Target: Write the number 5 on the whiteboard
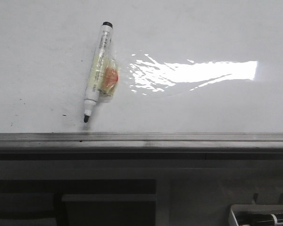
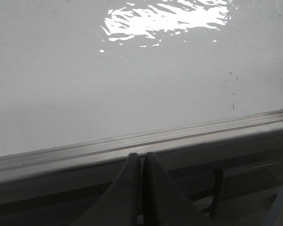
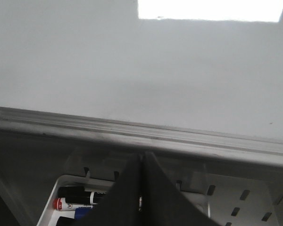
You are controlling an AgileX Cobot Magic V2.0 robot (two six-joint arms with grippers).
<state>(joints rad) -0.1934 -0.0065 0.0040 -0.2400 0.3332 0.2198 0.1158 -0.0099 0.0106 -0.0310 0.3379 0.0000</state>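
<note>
The whiteboard (image 1: 188, 28) is glossy white, with a grey metal rail (image 1: 179, 137) along its near edge. A white marker (image 1: 96, 70) with a black cap end and an uncapped dark tip lies on it left of middle, with yellowish tape and an orange patch around its body. No number 5 shows on the board. My left gripper (image 2: 141, 156) is shut and empty, below the rail (image 2: 132, 143). My right gripper (image 3: 142, 155) is shut and empty, below the rail (image 3: 179, 134), above a tray. Neither gripper shows in the front view.
A white perforated tray (image 3: 56, 188) with several markers (image 3: 75, 197) sits below the board's near edge at the right; its corner shows in the front view (image 1: 236, 214). A few dark specks (image 1: 65, 115) mark the board. A bright light glare (image 1: 207, 70) lies right of the marker.
</note>
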